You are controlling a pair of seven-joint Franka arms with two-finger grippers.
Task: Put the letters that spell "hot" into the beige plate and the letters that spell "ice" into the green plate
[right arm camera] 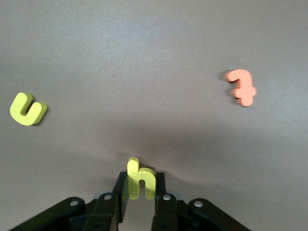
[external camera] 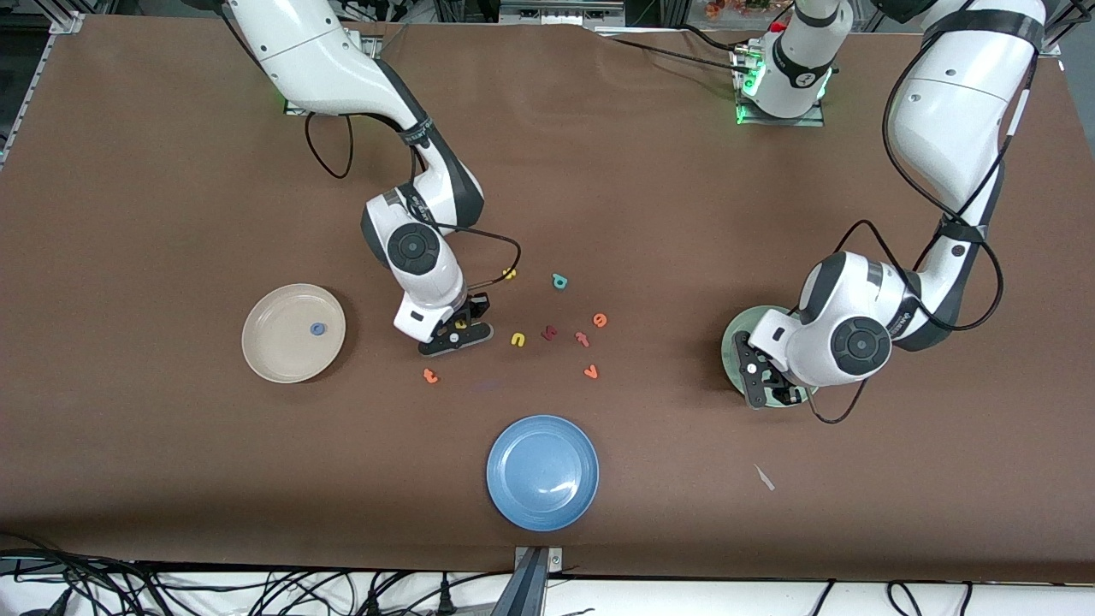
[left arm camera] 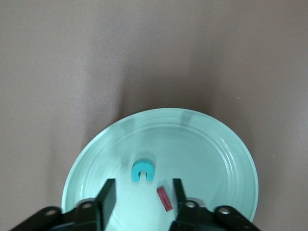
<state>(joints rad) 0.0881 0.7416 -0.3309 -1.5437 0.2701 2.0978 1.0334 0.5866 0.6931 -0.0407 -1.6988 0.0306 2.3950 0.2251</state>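
Two plates are in use: the beige plate (external camera: pixel 293 333), at nine o'clock, holds the blue o (external camera: pixel 317 328); the green plate (left arm camera: pixel 202 144), at three o'clock, holds the teal c (left arm camera: pixel 143 170) and the dark red i (left arm camera: pixel 164 199) beneath the parted left gripper (left arm camera: pixel 143 197). The yellow h (right arm camera: pixel 139 180) is pinched edgewise in the right gripper (right arm camera: pixel 138 188); slippage is judged possible. The orange t (external camera: pixel 430 375) and the orange e (external camera: pixel 600 320) remain on the table.

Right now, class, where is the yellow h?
The h sits pinched in the right hand, down at the table between the beige plate and the loose letters.
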